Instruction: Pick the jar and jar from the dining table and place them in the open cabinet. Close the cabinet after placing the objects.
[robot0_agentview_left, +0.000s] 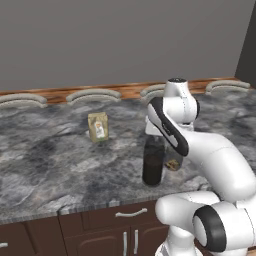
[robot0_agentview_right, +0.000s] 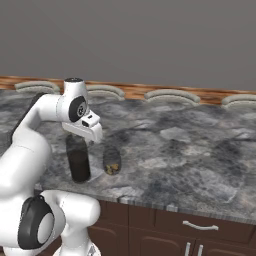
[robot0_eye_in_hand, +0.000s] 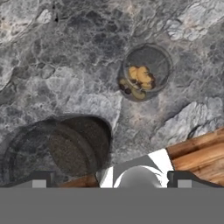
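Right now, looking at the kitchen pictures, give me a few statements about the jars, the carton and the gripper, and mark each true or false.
1. The tall dark jar stands upright on the dining table. True.
2. The short jar lies tipped on its side. False: it stands upright, with yellowish bits showing inside.
3. The gripper is shut on the tall dark jar. False: it is open above the table, holding nothing.
4. The small tan carton stands apart from both jars. True.
5. The two jars stand at opposite ends of the table. False: they are close together.

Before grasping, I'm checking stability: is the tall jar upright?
Upright: the tall jar stands on its base on the dining table.
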